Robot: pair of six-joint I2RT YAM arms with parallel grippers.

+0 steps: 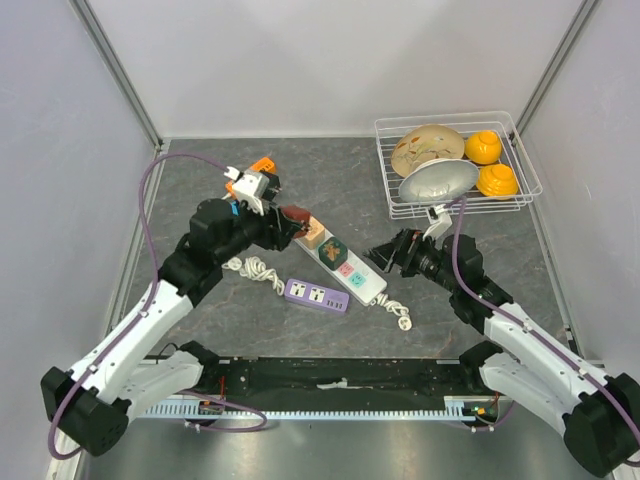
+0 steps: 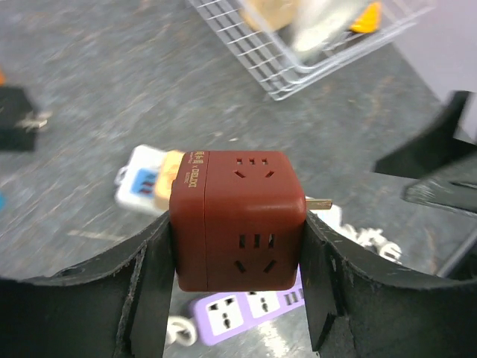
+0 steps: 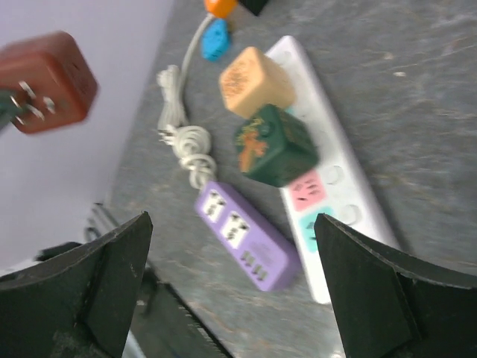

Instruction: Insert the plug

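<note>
While the left pincer [image 2: 237, 257] clamps the brown cube plug [image 2: 223, 194], held near the upper-left end of the white power strip [image 1: 352, 274], the right pincer [image 3: 231, 253] gapes wide, empty. Carrying step, I judge; next, the right pincer needs to take the plug from the left one

I am reading only one piece of lettering. Gold print is running sideways along the side face of the dark red cube adapter [image 2: 238, 216], near its upper left edge in the left wrist view. It is looking like a brand name, possibly "DELIXI", though the characters are coming through small and soft. The tan cube [image 3: 253, 80] and the green cube [image 3: 274, 145] are showing ornamental motifs, which I am not making out as words.
</note>
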